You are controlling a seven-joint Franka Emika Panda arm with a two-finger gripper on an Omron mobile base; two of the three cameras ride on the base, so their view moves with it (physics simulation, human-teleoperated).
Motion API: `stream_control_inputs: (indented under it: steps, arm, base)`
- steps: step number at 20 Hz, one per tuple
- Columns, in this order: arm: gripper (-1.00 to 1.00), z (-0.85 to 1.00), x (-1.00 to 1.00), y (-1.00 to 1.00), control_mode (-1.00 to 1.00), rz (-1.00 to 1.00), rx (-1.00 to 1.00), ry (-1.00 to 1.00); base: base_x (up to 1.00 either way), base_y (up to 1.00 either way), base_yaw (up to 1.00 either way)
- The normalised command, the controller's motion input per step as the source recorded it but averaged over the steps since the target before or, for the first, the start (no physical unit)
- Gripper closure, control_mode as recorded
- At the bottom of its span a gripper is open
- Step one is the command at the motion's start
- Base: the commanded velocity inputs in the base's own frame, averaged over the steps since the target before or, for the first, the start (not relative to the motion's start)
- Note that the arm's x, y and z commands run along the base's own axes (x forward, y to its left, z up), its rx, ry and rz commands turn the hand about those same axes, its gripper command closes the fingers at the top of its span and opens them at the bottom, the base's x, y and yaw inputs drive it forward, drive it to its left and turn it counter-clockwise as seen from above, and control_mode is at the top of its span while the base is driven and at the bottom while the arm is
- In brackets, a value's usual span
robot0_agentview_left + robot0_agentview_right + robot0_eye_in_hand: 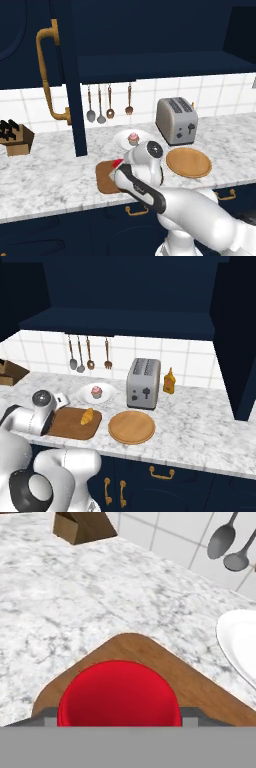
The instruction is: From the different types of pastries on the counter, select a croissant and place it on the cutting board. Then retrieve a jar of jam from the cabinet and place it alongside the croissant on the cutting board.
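Tool sits low over the left end of the cutting board, its two fingertips on either side of the jar of jam, pinching it; in the hand view the jar's red lid lies between them above a rounded corner of the board. In the left base view a bit of that red lid shows just left of the white wrist, over the board.

Going left to right along the table: a wooden knife block stands at the far left by the tiled wall, beneath the cabinet with its long curved brass handle. Next comes the cutting board, with the croissant lying on its right half, well apart from the jar. Behind the board a white plate carries the pink-frosted cupcake. Right of the board lies a round wooden plate, with a silver toaster behind it and an amber bottle beside the toaster. Spoons hang on the wall above the plate.
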Motion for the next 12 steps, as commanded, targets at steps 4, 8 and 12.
stream_control_inputs:
  steps: [4,8,12]
  arm:
    - [1.00,-0.59,0.04,-0.19,-1.00,0.00,0.06,-0.11]
    - [1.00,-0.71,0.23,-0.31,-1.00,0.00,0.08,-0.13]
    - [1.00,-0.76,0.33,-0.42,-1.00,-0.02,0.10,-0.06]
  base:
    - [0.00,0.00,0.00]
    - [0.00,0.00,0.00]
    - [0.00,0.00,0.00]
